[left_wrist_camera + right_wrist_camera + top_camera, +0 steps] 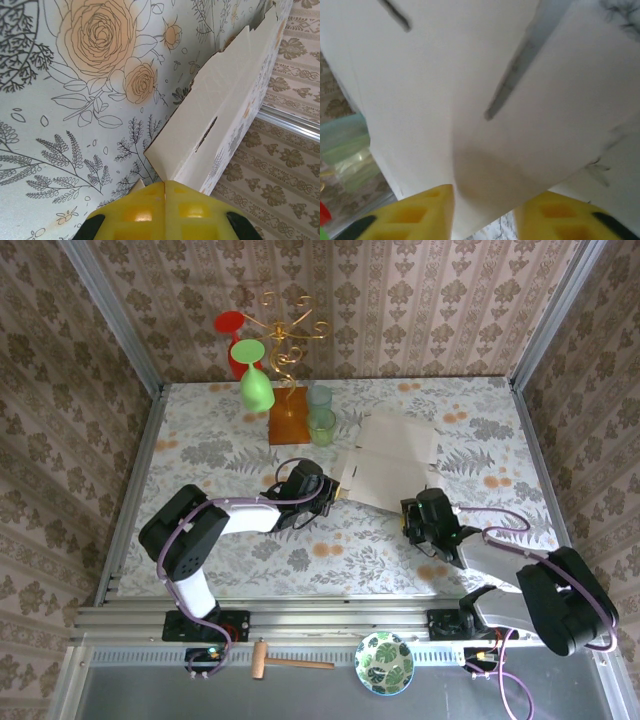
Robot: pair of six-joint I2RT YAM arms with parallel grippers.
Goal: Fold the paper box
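1 paper box [395, 455] on table [200, 440], right of centre, part-folded, flaps up. 2 grippers at it:
- left gripper [165, 197]: fingers together, pinching box's near-left corner
- right gripper [484, 200]: jaws apart, straddling near-right flap, not clamped

Rest: 1 orange block [290, 425], 2 pale cups [322, 425] near box, 1 red glass [232, 330], 1 green glass [256, 385], 1 mallet [285, 662], 1 bowl [385, 662].

Paper box [392, 455] — thin pale beige-white cardboard sheet, partly folded, creases and flaps showing. It lies right of centre on the flowered table [200, 540], tilted, its near-left corner raised. One long wall [235, 100] stands up from the surface, cut by a narrow slot [206, 134]. The right wrist view shows pale panels [445, 100], close and blurred.
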